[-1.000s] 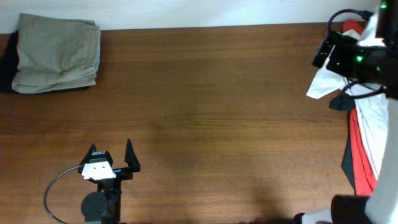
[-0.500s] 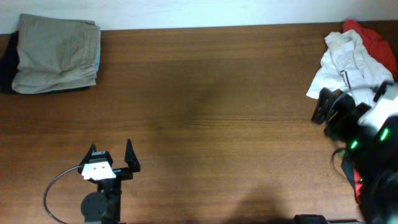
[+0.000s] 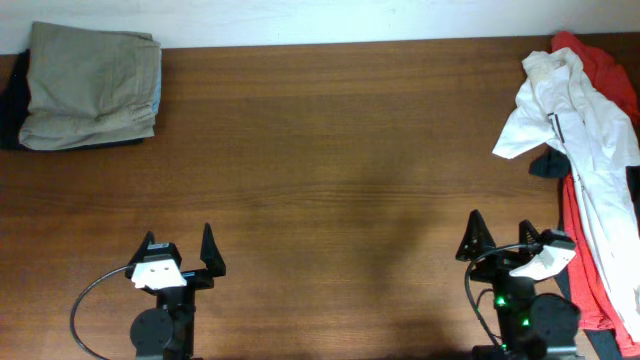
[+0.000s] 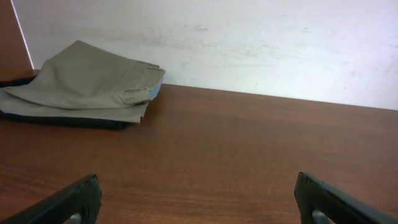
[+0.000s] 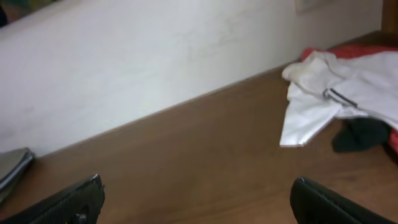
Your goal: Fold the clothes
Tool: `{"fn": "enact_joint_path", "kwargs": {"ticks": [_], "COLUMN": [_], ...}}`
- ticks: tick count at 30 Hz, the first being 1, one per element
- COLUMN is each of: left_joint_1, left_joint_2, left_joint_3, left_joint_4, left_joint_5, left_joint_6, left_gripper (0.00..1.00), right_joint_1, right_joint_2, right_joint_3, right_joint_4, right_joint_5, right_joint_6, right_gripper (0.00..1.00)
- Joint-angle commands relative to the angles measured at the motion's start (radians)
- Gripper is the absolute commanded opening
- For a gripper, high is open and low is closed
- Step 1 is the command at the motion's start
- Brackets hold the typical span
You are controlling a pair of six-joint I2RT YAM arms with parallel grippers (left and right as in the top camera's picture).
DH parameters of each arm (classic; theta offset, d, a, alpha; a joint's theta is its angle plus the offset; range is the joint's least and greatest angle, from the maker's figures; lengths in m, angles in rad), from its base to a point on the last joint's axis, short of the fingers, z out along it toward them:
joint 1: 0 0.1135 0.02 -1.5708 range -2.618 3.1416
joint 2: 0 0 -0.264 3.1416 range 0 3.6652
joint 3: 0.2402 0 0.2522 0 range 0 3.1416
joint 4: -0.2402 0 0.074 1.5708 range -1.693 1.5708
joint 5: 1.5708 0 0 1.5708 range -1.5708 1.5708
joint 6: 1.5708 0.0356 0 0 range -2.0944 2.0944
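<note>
Right now my left claw (image 3: 179, 240) and right claw (image 3: 499, 230) both sit low at the near edge of the tabletop (image 3: 340, 180), each with its fingers spread wide apart and nothing between them. Outward from the left one, in the far left corner, lies a khaki piece (image 3: 92, 85), already folded flat and resting on a dark folded piece (image 3: 8, 100). Outward from the right one, along the right edge, is the unfolded heap: a white garment (image 3: 585, 140) draped over a red garment (image 3: 578, 46), with a small dark scrap (image 3: 552, 163) poking out beneath the white. I count two pieces stacked and at least three loose. I judge the white one light, limp and prone to bunching. I would pinch its corner nearest mid-tabletop, where it seems to lie flat, and drag it clear before spreading it.
</note>
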Motion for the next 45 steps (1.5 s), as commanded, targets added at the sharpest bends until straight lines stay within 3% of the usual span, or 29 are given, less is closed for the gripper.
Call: {"fn": "enact_joint_path", "kwargs": {"ticks": [1,10,16,21,45], "left_joint_1": [-0.003,-0.003,-0.003,-0.003,-0.003], "left_joint_2": [-0.006,-0.006,-0.006,-0.006,-0.006], "left_joint_3": [-0.003,-0.003,-0.003,-0.004,-0.004], "left_joint_4": [-0.001,-0.001,-0.001,-0.001,-0.001], "left_joint_5": [-0.011,-0.011,-0.011,-0.011,-0.011], "left_joint_6": [0.005,0.005,0.006,0.006,0.006], "left_gripper": [0.99,0.99,0.99,0.99,0.99], "right_joint_1": [0.006,0.021,0.034,0.031,0.031], "right_joint_2": [-0.043,-0.043,-0.043,-0.043,-0.043], "right_joint_3": [-0.082,-0.237,-0.24,-0.24,-0.24], "right_joint_4": [0.102,0.412,0.379,0.216,0.216], "right_joint_5": [0.005,0.001,0.005,0.001,-0.006], "right_joint_6": [0.009,0.013,0.011,-0.01,-0.022], "right_gripper": [0.99,0.99,0.99,0.99,0.99]}}
